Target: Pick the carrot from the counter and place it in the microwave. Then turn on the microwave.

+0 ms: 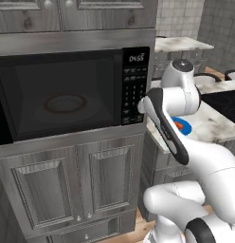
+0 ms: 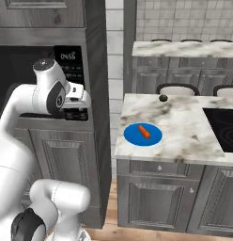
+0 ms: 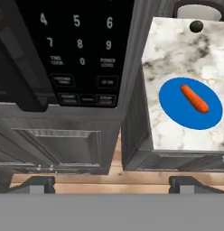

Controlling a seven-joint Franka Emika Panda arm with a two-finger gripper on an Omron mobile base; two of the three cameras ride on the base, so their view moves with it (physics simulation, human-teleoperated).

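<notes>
Pretty much at square one here. Carrot (image 2: 144,131) lying flat on the blue plate (image 2: 132,137), on the counter (image 2: 184,127) just right of the microwave (image 1: 62,95), well apart from the gripper (image 3: 112,184). Not picked up, not in the microwave, nothing pressed on the keypad (image 3: 77,58). So: grab, carry over, drop inside, start it, all left to do.

Fingers spread as wide as they go, nothing between them, hanging up near the keypad side of the microwave.

Hard to tell about the microwave door. Looks shut in the left base view, with the turntable ring (image 1: 65,103) showing through the glass, but can't say for sure. Small dark round thing (image 2: 162,98) further back on the counter from the plate, too tiny to identify.
</notes>
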